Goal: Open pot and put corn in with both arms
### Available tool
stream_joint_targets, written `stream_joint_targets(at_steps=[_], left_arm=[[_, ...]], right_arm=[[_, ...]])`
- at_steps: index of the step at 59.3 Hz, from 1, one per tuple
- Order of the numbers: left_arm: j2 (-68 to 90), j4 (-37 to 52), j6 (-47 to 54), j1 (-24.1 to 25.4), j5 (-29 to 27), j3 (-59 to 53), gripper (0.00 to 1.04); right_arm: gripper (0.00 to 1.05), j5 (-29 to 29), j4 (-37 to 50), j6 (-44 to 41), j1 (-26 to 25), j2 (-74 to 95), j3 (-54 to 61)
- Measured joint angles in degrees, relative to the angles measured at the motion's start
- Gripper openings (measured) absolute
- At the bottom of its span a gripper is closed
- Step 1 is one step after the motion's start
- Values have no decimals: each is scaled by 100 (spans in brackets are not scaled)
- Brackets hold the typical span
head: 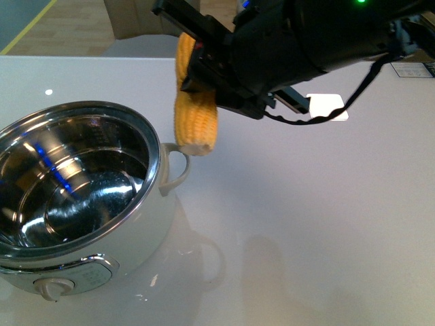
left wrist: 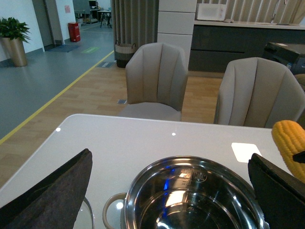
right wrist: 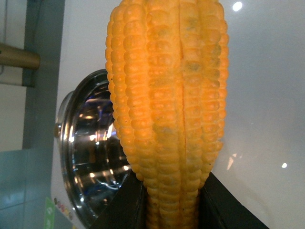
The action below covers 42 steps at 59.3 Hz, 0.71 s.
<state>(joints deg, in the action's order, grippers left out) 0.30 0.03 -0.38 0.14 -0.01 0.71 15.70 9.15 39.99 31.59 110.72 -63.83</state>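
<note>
The pot (head: 146, 238) stands at the left of the white table with no lid on it. Its shiny steel inside is empty, and its control knob (head: 54, 288) faces the front. My right gripper (head: 197, 68) is shut on the corn (head: 196, 119) and holds it upright in the air, just above the pot's right loop handle (head: 178, 166). In the right wrist view the corn (right wrist: 167, 95) fills the frame between the fingers (right wrist: 121, 205), with the pot (right wrist: 90, 143) behind it. My left gripper (left wrist: 170, 157) is open and empty on the near side of the pot (left wrist: 190, 160). The corn (left wrist: 290, 143) shows at the edge of that view.
A white card (head: 328, 106) lies on the table (head: 306, 224) behind the right arm. A curved glass rim (left wrist: 89, 214), perhaps the lid, shows beside the pot's other handle. Two grey chairs (left wrist: 157, 76) stand beyond the table's far edge.
</note>
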Motion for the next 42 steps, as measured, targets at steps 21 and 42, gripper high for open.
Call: stream_joint_targets(at_steps=[21,42], left_arm=[[0,0,0,0,0,0,98],[0,0,0,0,0,0,98]], right_arm=[[17,286,-162,387,446,586,-802],[15,411,-522,549,796,1408,-1755]])
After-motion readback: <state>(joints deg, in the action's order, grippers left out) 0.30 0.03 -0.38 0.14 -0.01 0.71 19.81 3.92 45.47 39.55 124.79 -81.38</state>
